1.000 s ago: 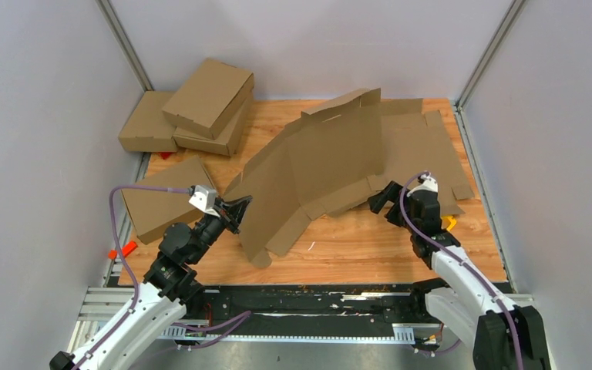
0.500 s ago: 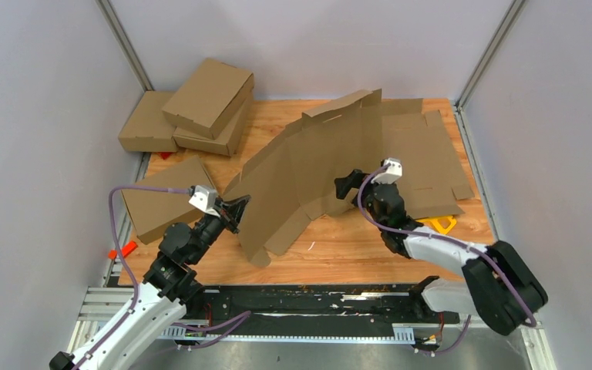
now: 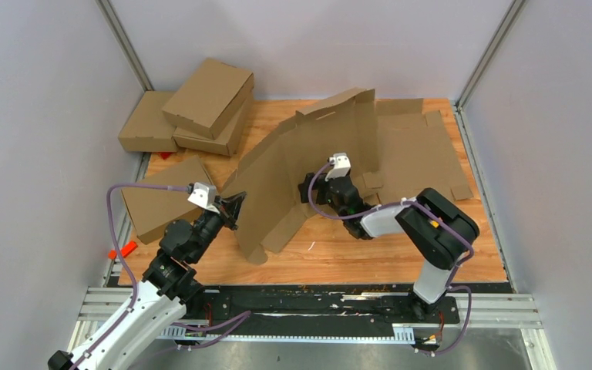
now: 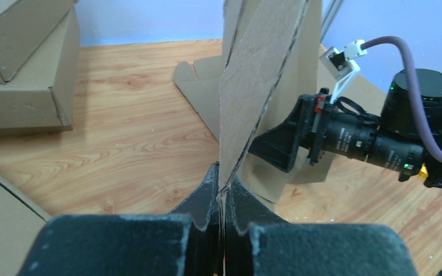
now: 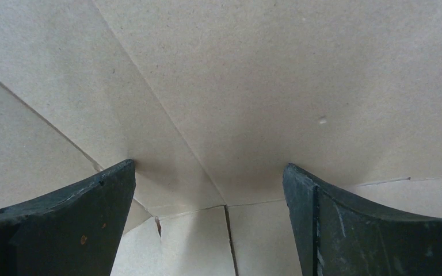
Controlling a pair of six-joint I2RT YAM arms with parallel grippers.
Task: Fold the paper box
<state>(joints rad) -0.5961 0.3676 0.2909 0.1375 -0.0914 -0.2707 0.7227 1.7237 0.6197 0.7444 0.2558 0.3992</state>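
Swung leftward up to the box (image 3: 281, 166), the right gripper (image 3: 309, 190) is spread; the box edge is pinched by the left gripper (image 3: 235, 208).

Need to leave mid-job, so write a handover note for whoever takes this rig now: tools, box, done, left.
Left tool: shut on the near-left edge of the box, holding it arched above the table.
Right tool: open, close up to a creased panel, gripping nothing; contact unclear.
Done: sheet raised into an arch; no wall or tab locked.
Left: fold the walls up, tuck the tabs, close the lid.
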